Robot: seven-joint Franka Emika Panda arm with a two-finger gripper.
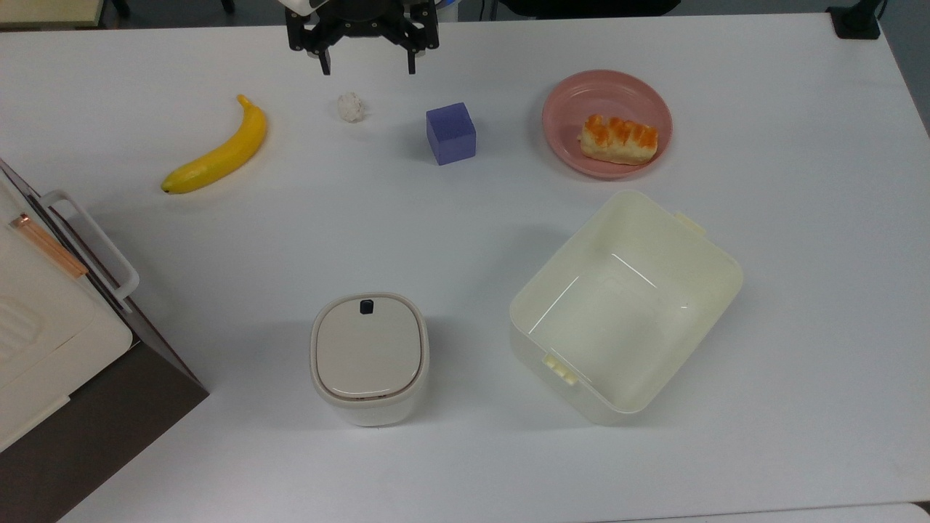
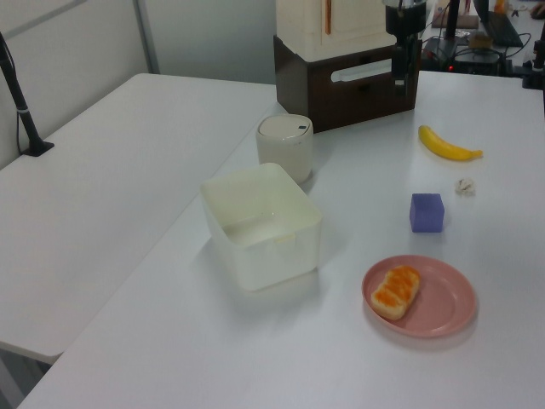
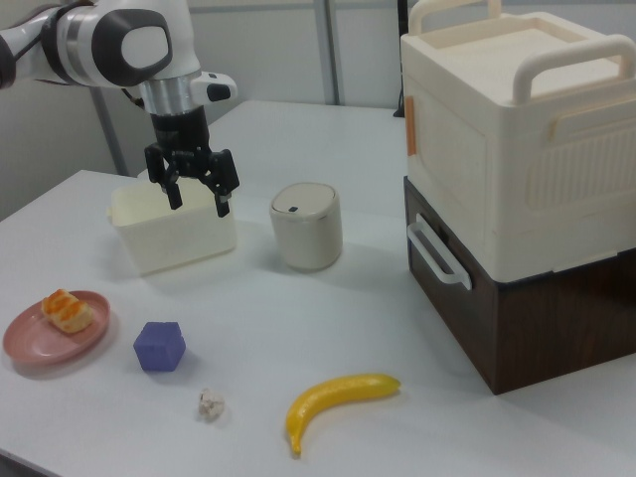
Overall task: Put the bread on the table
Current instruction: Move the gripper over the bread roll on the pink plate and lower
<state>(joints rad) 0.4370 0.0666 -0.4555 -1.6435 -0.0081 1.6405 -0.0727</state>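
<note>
Clearance: open lane w/ few blockers.
Table (image 1: 799,109) bare past the plate (image 1: 563,109) toward top view's right; cube (image 1: 450,133) sits between gripper (image 1: 368,68) & plate, tub (image 1: 625,305) near plate's front edge.
</note>
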